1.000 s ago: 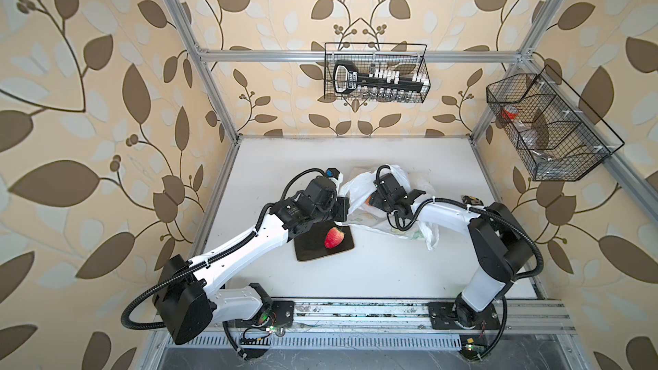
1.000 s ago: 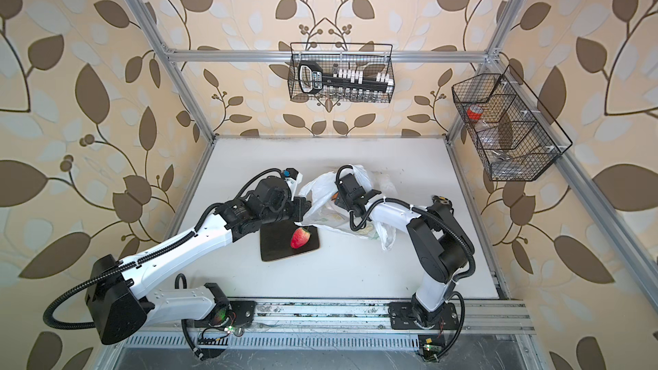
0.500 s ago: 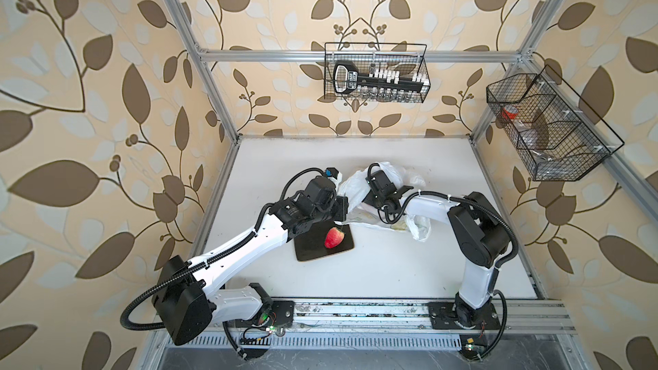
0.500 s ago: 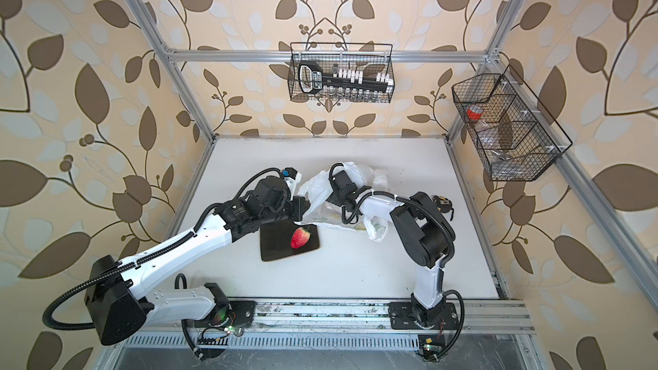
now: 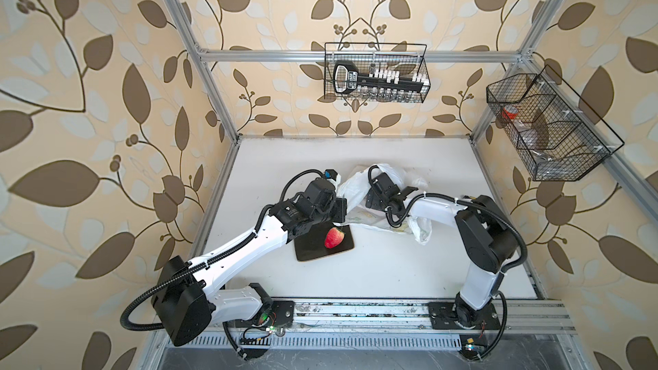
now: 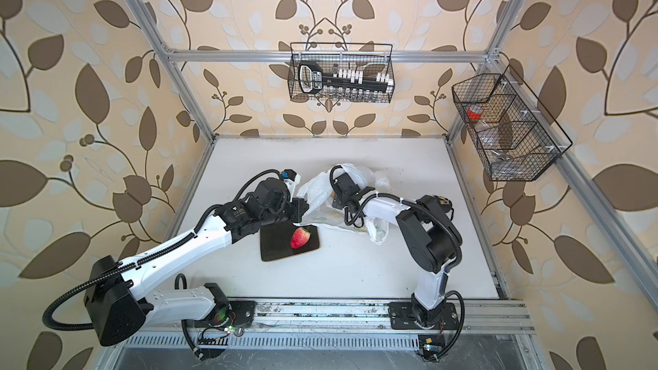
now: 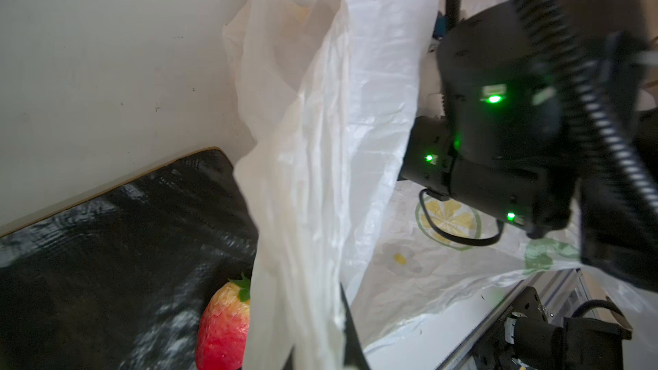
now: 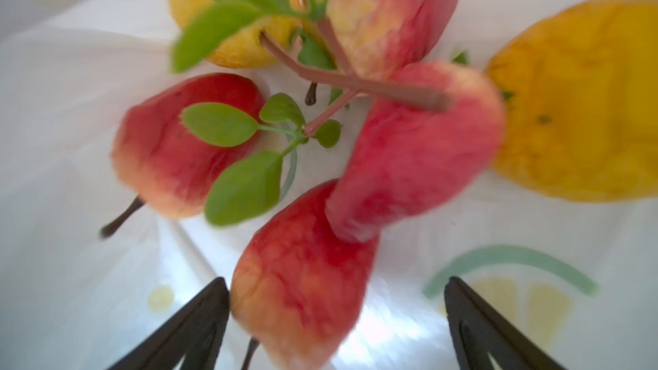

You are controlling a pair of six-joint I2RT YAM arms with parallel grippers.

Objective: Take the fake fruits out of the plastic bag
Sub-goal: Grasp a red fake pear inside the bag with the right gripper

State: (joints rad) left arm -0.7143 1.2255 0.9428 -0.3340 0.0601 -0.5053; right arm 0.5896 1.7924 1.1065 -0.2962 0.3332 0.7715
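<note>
1. The left gripper (image 5: 341, 208) is clamped tight on an edge of the plastic bag (image 5: 352, 190), mid-table just behind the black plate (image 5: 308, 249).
2. The right gripper (image 8: 338, 329) is inside the bag, jaws spread wide and gripping nothing, straddling a red fake pear (image 8: 302, 279).
3. Around it lie more red pears, a yellow fruit (image 8: 213, 5), an orange fruit (image 8: 576, 101) and a leafy sprig (image 8: 242, 176).
4. One red fake fruit (image 5: 334, 237) rests on the plate.

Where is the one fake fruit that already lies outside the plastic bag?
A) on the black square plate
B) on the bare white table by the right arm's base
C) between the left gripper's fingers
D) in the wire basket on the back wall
A: in a top view the red fruit lies on the black plate, beside the plastic bag.
</note>
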